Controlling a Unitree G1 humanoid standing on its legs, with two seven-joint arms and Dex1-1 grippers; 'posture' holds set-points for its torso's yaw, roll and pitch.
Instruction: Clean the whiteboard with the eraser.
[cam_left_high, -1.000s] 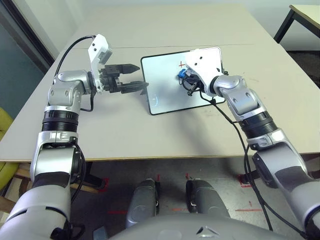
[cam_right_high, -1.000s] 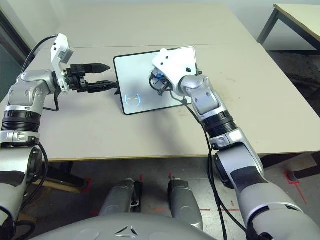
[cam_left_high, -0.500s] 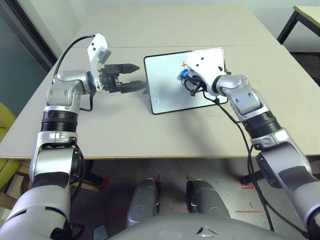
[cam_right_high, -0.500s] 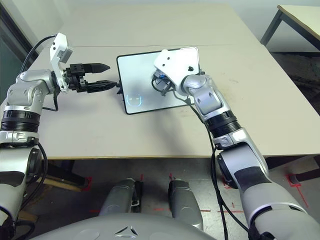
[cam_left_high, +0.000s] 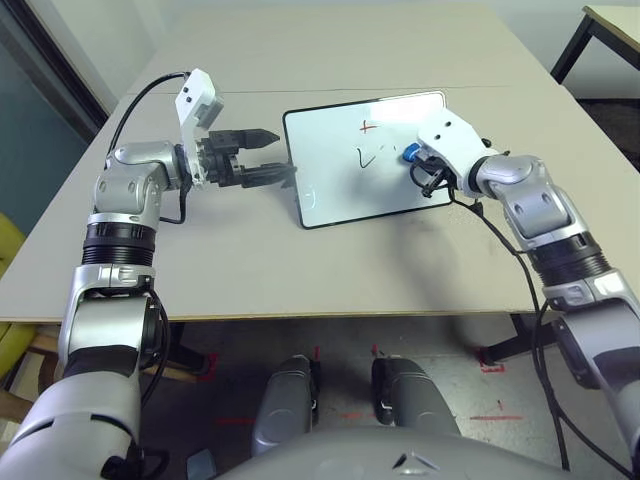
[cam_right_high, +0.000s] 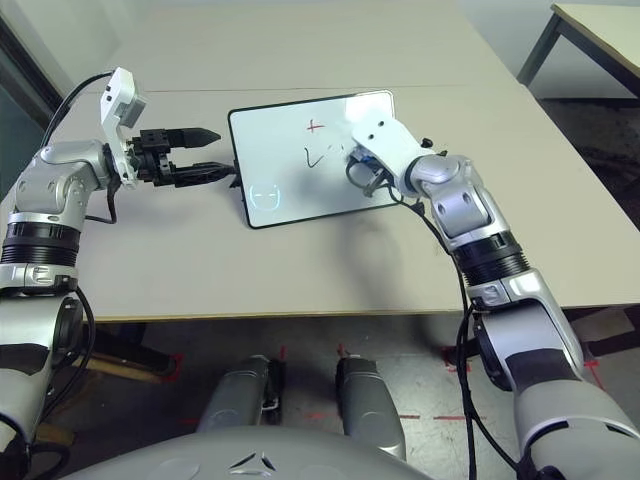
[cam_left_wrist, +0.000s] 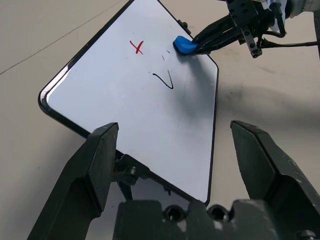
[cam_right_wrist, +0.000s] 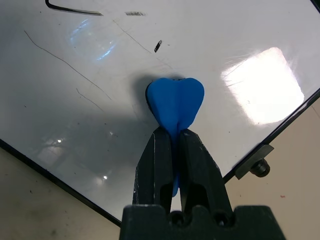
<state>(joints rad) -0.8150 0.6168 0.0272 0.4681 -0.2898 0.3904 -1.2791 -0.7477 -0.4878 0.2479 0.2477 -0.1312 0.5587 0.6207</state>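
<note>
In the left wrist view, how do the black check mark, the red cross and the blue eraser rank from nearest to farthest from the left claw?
1. The black check mark, mid-board on the whiteboard, is nearest to the left claw.
2. and 3. The red cross and the eraser, held by the right claw at the board's far end, are too close to call.

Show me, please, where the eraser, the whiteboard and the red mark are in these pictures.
eraser (cam_right_wrist: 175, 102): right wrist view, its blue front end.
whiteboard (cam_left_high: 340, 190): left eye view, bare white face.
red mark (cam_left_wrist: 136, 47): left wrist view, centre of the cross.
</note>
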